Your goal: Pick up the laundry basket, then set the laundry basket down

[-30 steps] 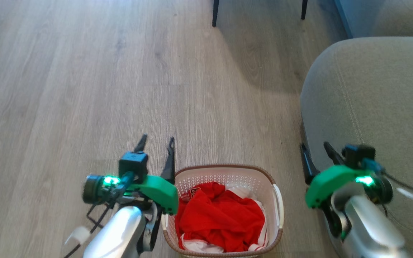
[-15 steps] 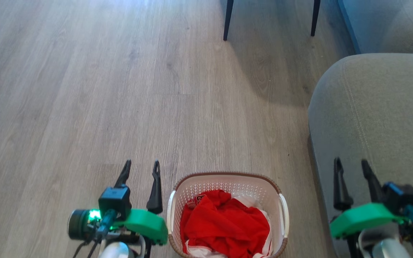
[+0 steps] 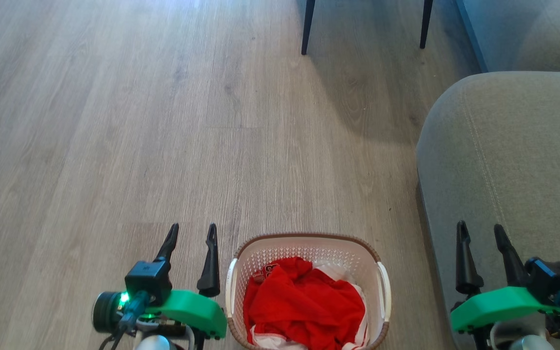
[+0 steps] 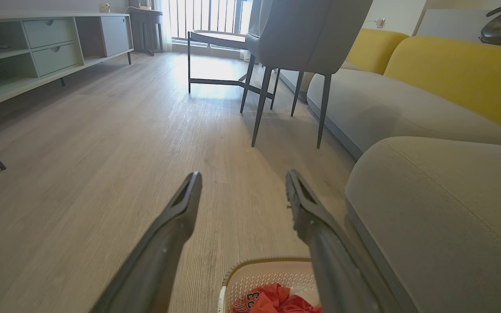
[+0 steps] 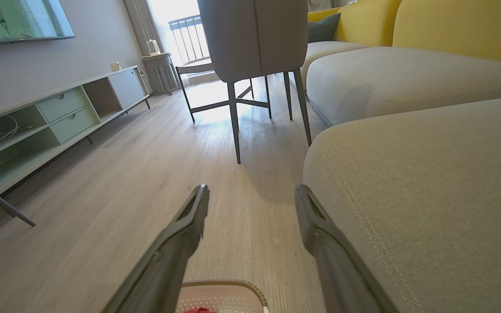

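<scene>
The wood floor (image 3: 139, 121) carries the basket (image 3: 304, 249), which stands just beside the grey sofa (image 3: 513, 160), low in the head view. The basket looks light. Its thin perforated plastic is probably stiff at the brown rim and flexible in the walls, and it holds only soft red and white clothes (image 3: 304, 304). The white handles (image 3: 386, 291) on either side are the likely holds. The left claw (image 3: 193, 228) and right claw (image 3: 480, 226) flank it, fingers apart and empty.

We see daylight pouring from the window (image 4: 207, 17), glaring on the floor (image 4: 215, 67) nearby. The chair (image 4: 307, 34) throws a soft shadow toward us. Our wrist views bend at the edges; near fingers (image 4: 163, 243) look blurred.
</scene>
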### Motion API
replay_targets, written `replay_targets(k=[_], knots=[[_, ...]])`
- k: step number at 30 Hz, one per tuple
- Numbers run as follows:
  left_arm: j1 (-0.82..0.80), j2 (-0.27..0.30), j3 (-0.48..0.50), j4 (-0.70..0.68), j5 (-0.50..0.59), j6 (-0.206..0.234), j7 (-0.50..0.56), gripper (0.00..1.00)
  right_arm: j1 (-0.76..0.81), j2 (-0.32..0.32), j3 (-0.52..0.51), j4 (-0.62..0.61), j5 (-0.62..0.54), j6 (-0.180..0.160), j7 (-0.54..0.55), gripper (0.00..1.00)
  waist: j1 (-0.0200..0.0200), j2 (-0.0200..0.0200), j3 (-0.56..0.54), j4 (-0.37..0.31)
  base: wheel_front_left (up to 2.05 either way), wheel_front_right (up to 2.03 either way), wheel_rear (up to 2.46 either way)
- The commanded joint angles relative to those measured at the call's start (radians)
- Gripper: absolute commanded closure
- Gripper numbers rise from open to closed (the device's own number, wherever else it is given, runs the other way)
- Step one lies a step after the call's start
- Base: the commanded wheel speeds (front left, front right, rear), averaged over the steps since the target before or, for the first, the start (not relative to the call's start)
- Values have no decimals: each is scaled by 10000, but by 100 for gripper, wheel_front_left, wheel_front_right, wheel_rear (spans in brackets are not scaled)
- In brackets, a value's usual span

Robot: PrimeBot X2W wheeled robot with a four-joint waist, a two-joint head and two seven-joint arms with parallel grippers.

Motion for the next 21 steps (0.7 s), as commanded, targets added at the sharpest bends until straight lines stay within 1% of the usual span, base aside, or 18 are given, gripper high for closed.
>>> replay_targets(k=[1,7,21], knots=[[-375,-59,301,-260,19,29,-80,0,-232,-75,174,-341,60,67,-131,0,1,-1,14,1,0,0,0],[-448,-59,281,-148,-2,154,-80,0,-230,-75,238,-315,35,67,-131,0,1,-1,0,-13,0,0,0],[-498,-60,243,77,-149,172,-80,0,-222,-74,276,-283,32,67,-131,0,1,-1,-126,-2,0,0,0]])
